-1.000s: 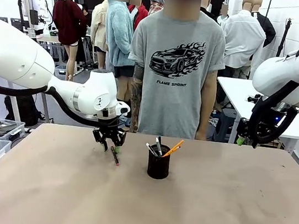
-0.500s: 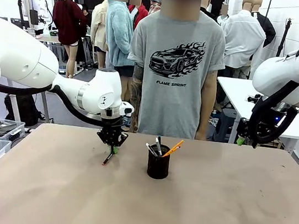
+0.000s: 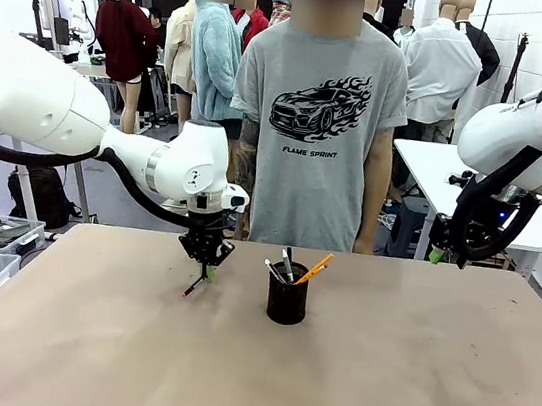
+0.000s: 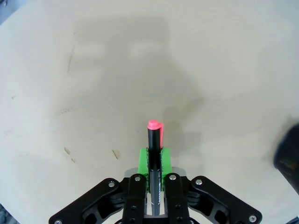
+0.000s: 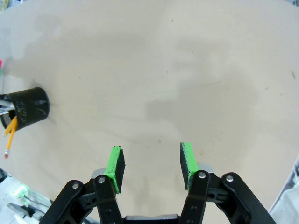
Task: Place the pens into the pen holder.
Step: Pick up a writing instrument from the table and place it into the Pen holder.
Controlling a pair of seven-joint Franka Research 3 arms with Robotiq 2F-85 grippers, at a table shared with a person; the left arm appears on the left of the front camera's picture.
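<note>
Left gripper with its fingers clamped on a dark pen that has a red end. The pen runs between the green pads and past them, its red tip sticking out beyond the fingertips; in the front view it hangs tilted below the fingers, reaching down to the surface. The pen holder, a black mesh cup, stands on the surface off to the side of these fingers, apart from them, and already carries several pens, among them a yellow-orange one leaning over the rim.

Right gripper with its fingers apart and nothing between them, hovering over bare surface; the holder lies well away from them, toward the far left of that view.

Likely faults from here: the pen is held at a slant, so its lower end may strike the rim of the holder or the pens standing in it, rather than drop inside. A knock of that kind could tip the light cup or lever the pen out of the pads. Because the grip sits along a thin round shaft, the pen may also swivel between the fingers during the carry.
</note>
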